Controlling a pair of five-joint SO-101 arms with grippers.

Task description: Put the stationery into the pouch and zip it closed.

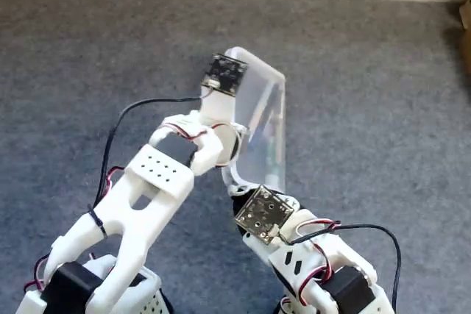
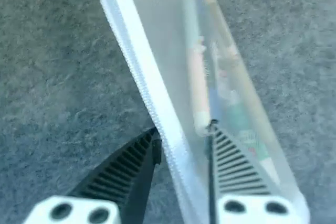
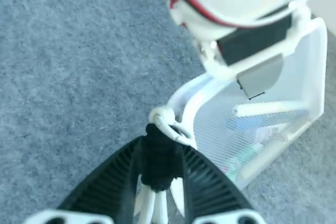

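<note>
As the left arm [image 1: 147, 196] stretches from the near left corner of the grey surface [image 1: 73, 49] toward its middle, its wrist covers part of the clear pouch [image 1: 263, 119]. The left claw [image 2: 184, 128] closes on the pouch across its zipper edge, with one finger seen through the wall. The pouch stands on edge mid-surface with pens [image 2: 198, 87] inside. The right arm [image 1: 316, 262] comes up from the near edge, bent low. The right claw [image 3: 160, 145] pinches the white end of the zipper edge [image 3: 157, 166]. A brown sliver [image 1: 466, 27] shows at the right edge, too little of it to identify.
</note>
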